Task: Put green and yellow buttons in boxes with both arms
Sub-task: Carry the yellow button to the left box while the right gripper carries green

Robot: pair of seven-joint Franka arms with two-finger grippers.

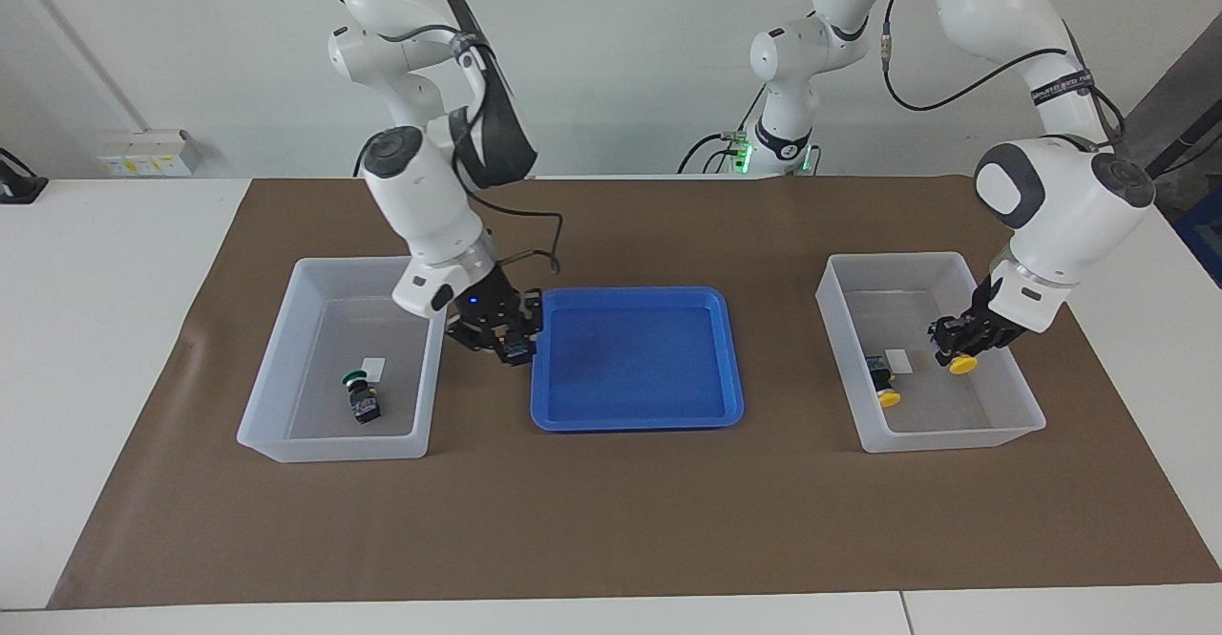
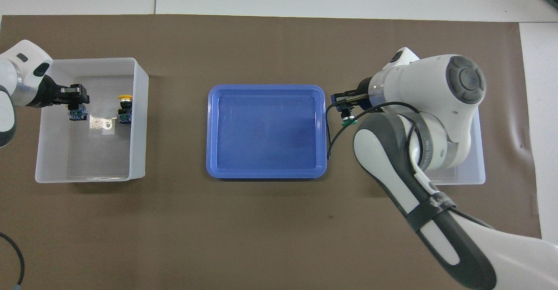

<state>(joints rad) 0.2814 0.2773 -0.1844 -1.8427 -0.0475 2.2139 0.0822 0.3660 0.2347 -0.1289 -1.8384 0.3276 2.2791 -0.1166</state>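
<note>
Brown mat [image 1: 611, 520] | left gripper [image 1: 964, 341] pinches yellow-capped button [image 1: 962, 364] over translucent box [image 1: 1021, 396] | right gripper [image 1: 501, 329] clamps green-capped button [image 2: 347, 120] beside blue plastic tray [image 1: 635, 417]

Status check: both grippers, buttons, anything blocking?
Left gripper holds yellow button over its box, one yellow already inside. Right gripper holds green button between tray and box. Nothing blocking.

Bright, even light; soft shadows.
</note>
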